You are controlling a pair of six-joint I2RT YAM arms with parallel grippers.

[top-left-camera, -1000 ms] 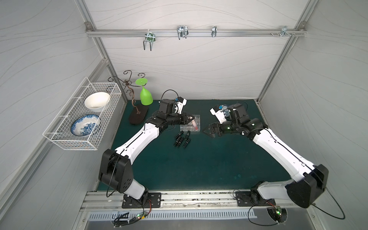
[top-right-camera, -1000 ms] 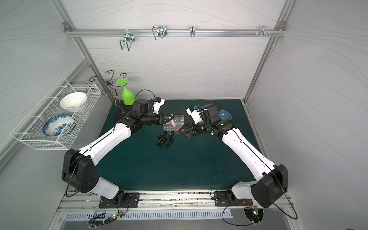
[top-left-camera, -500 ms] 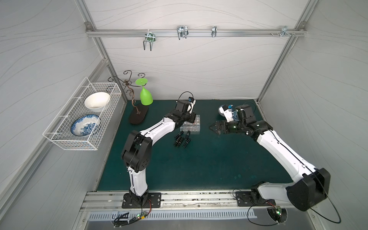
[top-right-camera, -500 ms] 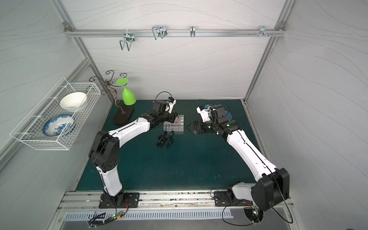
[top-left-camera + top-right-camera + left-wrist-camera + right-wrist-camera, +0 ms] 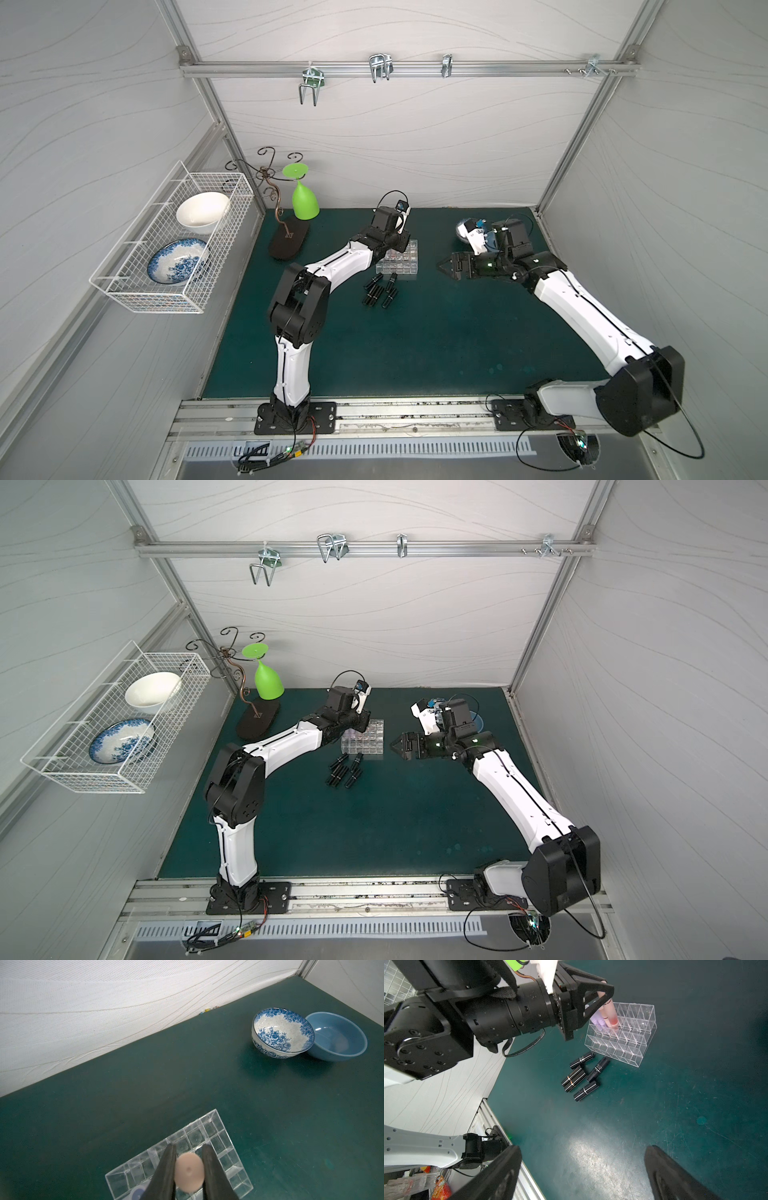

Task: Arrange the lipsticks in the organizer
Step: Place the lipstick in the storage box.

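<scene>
In both top views the left hand [image 5: 397,248] is over the organizer [image 5: 406,266], a clear box near the back of the green desk [image 5: 415,345]. Five black lipsticks [image 5: 380,291] lie on the desk just beside the box. The right hand [image 5: 443,266] is off to the side of the box, not touching it.

In the left wrist view the left hand's fingers [image 5: 166,1169] squeeze a peach lipstick [image 5: 188,1172] above the box's cells. A flower bowl [image 5: 282,1032] and a blue bowl [image 5: 340,1036] sit touching each other.

In the right wrist view the peach lipstick leans, with its bottom end in a cell. Lilac lipsticks [image 5: 598,1019] stand just beside it in the box. The right hand is wide open and holds nothing.
</scene>
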